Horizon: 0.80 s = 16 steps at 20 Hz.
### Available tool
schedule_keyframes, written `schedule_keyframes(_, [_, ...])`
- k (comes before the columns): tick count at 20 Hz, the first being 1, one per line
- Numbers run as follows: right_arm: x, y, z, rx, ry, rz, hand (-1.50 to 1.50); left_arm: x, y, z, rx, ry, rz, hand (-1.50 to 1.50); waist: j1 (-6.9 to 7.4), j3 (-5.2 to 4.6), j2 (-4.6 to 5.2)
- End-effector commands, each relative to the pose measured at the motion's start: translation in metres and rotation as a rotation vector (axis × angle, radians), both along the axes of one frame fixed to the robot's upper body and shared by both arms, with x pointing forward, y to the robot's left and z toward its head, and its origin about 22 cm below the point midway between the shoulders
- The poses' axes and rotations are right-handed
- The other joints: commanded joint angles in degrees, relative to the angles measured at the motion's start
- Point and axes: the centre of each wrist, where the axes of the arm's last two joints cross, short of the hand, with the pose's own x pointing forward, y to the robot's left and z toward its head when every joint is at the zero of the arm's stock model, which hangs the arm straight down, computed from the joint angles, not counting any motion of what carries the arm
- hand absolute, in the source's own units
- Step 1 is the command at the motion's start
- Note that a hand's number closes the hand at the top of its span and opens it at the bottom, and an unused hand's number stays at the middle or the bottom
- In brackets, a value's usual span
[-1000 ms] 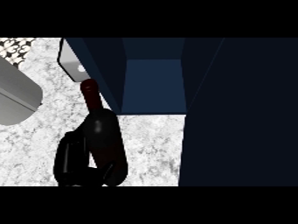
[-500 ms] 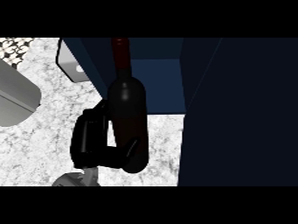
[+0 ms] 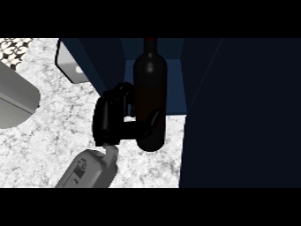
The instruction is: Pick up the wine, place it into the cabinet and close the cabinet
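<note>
Wine bottle (image 3: 150, 95) is being held by the left hand (image 3: 117, 119), fingers (image 3: 154, 120) clamped round its lower body. Versus a second ago, it is being carried off the counter (image 3: 55, 128), neck-first into the open cabinet (image 3: 172, 75). Placement is probably nearly done; the door is still being left open.
</note>
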Motion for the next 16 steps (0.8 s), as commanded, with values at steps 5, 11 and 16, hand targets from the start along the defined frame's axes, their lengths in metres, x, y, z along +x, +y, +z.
schedule_keyframes(5, [-0.03, -0.007, 0.017, 0.079, -0.033, 0.083, -1.5, 0.023, -0.018, -0.024, 0.09, 0.043, 0.033, 1.5, -0.29, 0.0, 0.12])
schedule_keyframes(11, [-0.034, -0.013, 0.014, 0.078, -0.027, 0.1, -1.5, 0.034, -0.012, -0.053, 0.061, 0.08, 0.059, 1.5, -1.08, -0.02, 0.31])
schedule_keyframes(16, [-0.043, -0.005, 0.024, 0.085, -0.042, 0.106, -1.5, 0.031, -0.011, -0.076, 0.065, 0.102, 0.073, 1.5, -1.06, -0.12, 0.29])
